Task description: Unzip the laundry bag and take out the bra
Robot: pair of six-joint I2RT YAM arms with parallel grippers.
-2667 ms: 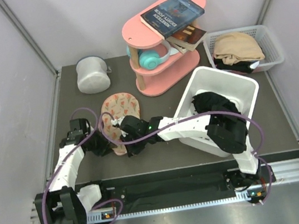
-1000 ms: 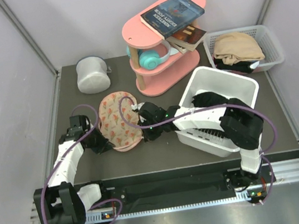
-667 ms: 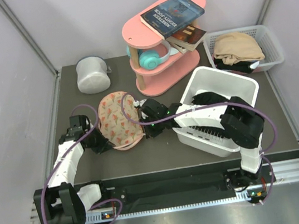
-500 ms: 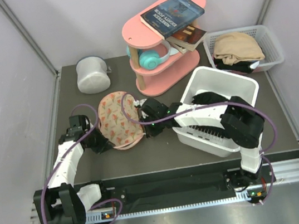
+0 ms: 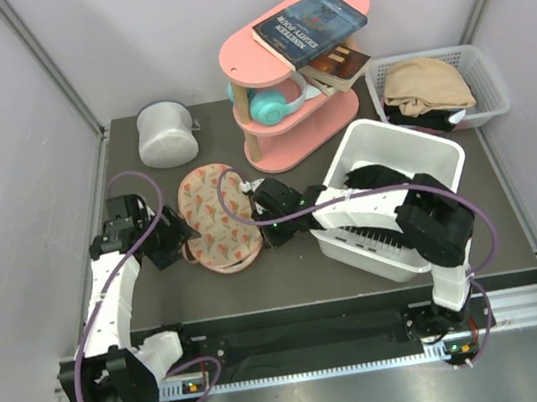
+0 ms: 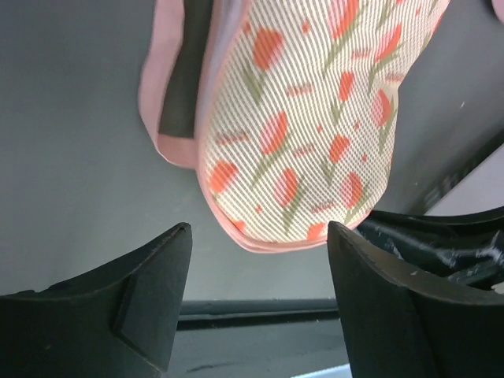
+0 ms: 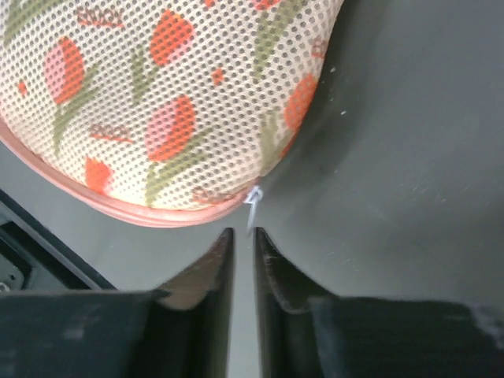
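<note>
The laundry bag [image 5: 216,219], beige-pink mesh with red and green tulips, lies flat on the dark table between my two grippers. In the left wrist view the laundry bag [image 6: 303,126] shows a dark slit along its pink edge. The bra is hidden. My left gripper [image 5: 179,247] is just off the bag's left side; in its own view the left gripper [image 6: 258,232] stands wide open and empty. My right gripper [image 5: 255,225] is at the bag's right edge. Up close the right gripper [image 7: 242,234] has only a narrow gap, and the silver zipper pull [image 7: 252,206] hangs at its tips, ungripped.
A white-grey cylindrical container [image 5: 165,132] stands at the back left. A pink shelf [image 5: 294,66] with books and headphones is behind the bag. A white bin [image 5: 445,162] of dark clothes sits at the right under my right arm, with a slotted basket [image 5: 488,77] behind it.
My left gripper has opened, let go of the bag's left edge and drawn back to the left. The right gripper's jaws have parted slightly at the zipper pull.
</note>
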